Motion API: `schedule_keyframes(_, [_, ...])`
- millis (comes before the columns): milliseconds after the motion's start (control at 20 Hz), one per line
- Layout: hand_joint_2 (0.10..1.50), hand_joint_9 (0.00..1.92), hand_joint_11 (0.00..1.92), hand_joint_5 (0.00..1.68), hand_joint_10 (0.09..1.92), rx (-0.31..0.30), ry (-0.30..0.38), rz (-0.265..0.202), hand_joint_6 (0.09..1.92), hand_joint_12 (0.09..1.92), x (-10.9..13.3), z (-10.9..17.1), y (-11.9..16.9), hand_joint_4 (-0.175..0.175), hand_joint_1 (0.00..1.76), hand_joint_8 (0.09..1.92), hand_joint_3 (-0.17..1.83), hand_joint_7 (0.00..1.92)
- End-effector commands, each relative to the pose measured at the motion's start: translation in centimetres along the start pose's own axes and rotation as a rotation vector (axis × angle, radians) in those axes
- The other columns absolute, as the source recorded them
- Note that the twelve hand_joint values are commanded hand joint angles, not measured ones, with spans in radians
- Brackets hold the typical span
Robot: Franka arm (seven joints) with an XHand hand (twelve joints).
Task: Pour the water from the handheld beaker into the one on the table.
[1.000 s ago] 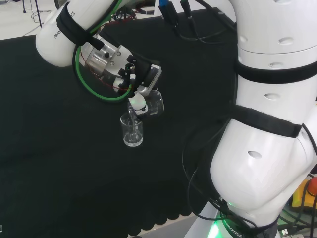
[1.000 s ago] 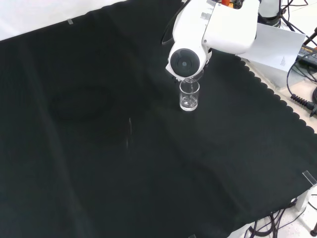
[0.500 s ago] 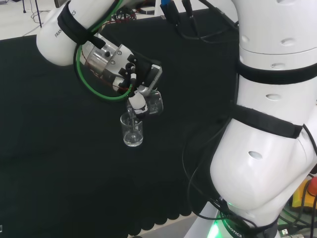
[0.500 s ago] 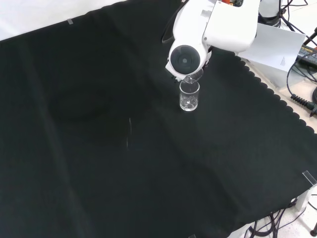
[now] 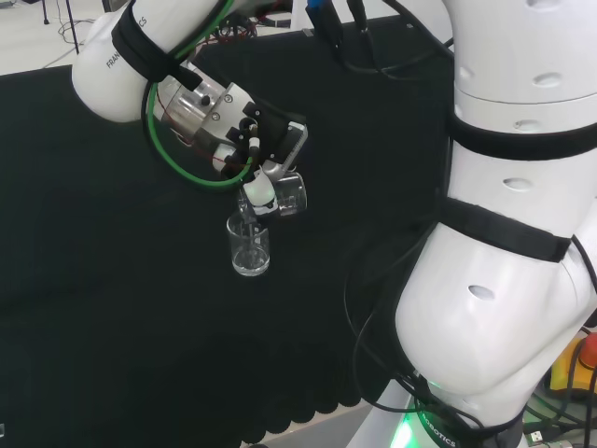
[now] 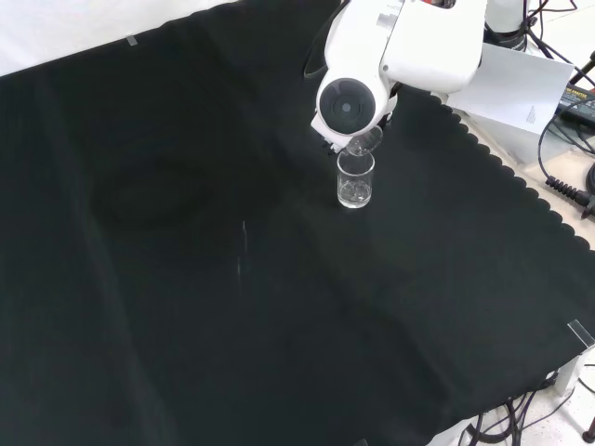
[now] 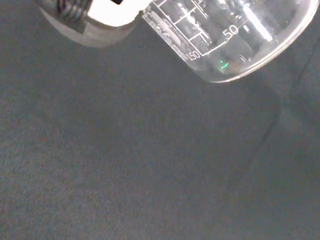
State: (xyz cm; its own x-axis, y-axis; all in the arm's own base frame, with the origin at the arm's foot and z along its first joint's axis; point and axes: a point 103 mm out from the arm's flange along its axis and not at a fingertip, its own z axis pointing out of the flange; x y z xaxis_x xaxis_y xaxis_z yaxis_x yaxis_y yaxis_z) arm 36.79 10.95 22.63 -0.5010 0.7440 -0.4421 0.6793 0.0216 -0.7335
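In the head view my hand (image 5: 264, 161) is shut on a small clear beaker (image 5: 288, 194), tipped steeply with its mouth down over a second clear beaker (image 5: 249, 245) that stands upright on the black cloth. A thin stream of water runs between them. The front view shows the standing beaker (image 6: 355, 179) with some water in it, and the tilted beaker's rim (image 6: 365, 142) just above, under the arm's white link. In the wrist view the held beaker (image 7: 230, 35) with printed scale marks is close, beside a white fingertip (image 7: 95, 25).
The arm's big white links (image 5: 513, 233) stand at the right of the head view. Black cloth (image 6: 186, 279) covers the bench, its scalloped edge (image 6: 521, 186) at the right of the front view. Cables and a paper sheet (image 6: 521, 84) lie beyond it.
The hand and its beaker have tipped a little more. The standing beaker has not moved.
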Motion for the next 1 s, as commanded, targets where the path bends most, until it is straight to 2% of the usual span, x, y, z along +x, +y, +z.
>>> schedule_keyframes(50, [1.15, 1.36, 1.17, 0.93, 1.02, -0.051, 0.03, -0.02, 1.09, 1.06, -0.4, 0.1, -0.3, -0.114, 1.27, 0.81, -0.17, 1.21])
schedule_keyframes(250, [1.15, 1.36, 1.16, 0.93, 1.02, -0.107, 0.067, -0.042, 1.09, 1.06, -0.9, 0.3, -0.7, -0.112, 1.27, 0.81, -0.17, 1.21])
schedule_keyframes(400, [1.15, 1.36, 1.16, 0.93, 1.02, -0.136, 0.114, -0.085, 1.09, 1.06, -1.6, 0.6, -0.9, -0.112, 1.27, 0.81, -0.17, 1.22])
schedule_keyframes(650, [1.15, 1.35, 1.16, 0.93, 1.01, -0.187, 0.169, -0.11, 1.09, 1.05, -2.6, 0.9, -1.3, -0.109, 1.27, 0.8, -0.17, 1.22])
schedule_keyframes(750, [1.15, 1.35, 1.15, 0.93, 1.01, -0.23, 0.196, -0.123, 1.09, 1.05, -3.0, 1.0, -1.4, -0.109, 1.27, 0.8, -0.17, 1.22])
schedule_keyframes(1000, [1.15, 1.34, 1.15, 0.93, 1.01, -0.387, 0.303, -0.179, 1.09, 1.04, -3.7, 1.6, -1.3, -0.108, 1.27, 0.8, -0.17, 1.22])
